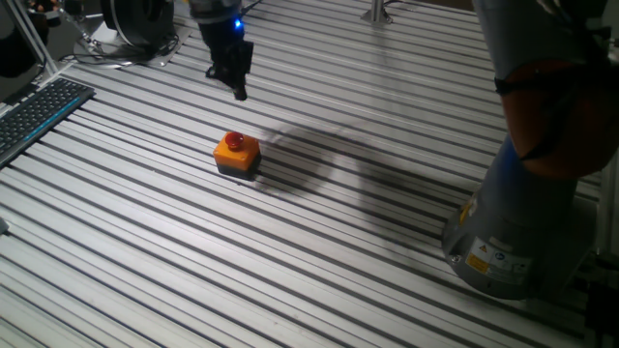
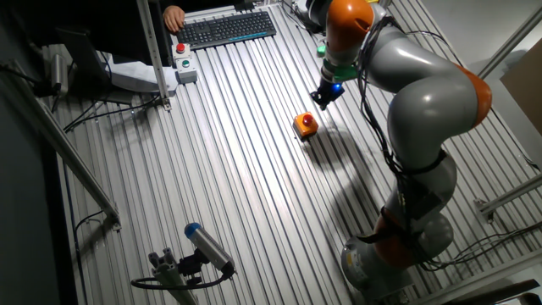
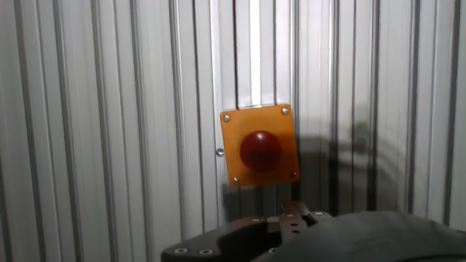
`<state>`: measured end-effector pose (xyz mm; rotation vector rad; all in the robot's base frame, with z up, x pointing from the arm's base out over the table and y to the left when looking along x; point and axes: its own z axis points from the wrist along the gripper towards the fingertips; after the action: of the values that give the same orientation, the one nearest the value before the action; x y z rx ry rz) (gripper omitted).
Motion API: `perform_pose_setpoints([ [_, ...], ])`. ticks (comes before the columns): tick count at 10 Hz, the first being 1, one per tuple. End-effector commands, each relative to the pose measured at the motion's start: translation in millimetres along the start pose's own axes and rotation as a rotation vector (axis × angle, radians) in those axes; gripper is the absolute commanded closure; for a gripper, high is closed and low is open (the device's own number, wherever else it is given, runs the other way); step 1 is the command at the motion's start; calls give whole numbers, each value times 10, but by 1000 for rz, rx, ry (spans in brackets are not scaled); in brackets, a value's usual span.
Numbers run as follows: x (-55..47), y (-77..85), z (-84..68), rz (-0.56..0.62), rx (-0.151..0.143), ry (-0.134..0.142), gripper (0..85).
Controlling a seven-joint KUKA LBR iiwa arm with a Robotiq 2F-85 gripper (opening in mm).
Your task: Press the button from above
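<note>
The gripper (image 1: 239,89) is held above the table (image 1: 368,242), clear of everything; its fingers are closed. The button (image 1: 235,141) sits just beyond and below it on the slatted top, its red dome centred in the hand view (image 3: 261,148). The approach step is judged to be in hand. Next, the tip must be aligned over the dome and lowered straight down.
</note>
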<state>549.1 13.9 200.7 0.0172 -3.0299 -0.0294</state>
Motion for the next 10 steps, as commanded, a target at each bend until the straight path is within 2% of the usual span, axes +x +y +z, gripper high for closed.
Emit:
perform_pose_setpoints([
  [1,-64,37,42,0,2,2,850],
  [3,-199,38,128,-4,-10,-3,850],
  [5,-257,49,208,-7,-10,-14,850],
  [6,-245,56,248,-8,-7,-20,850],
  [8,-218,53,221,-4,4,-5,850],
  [10,-207,-1,302,-4,10,-6,850],
])
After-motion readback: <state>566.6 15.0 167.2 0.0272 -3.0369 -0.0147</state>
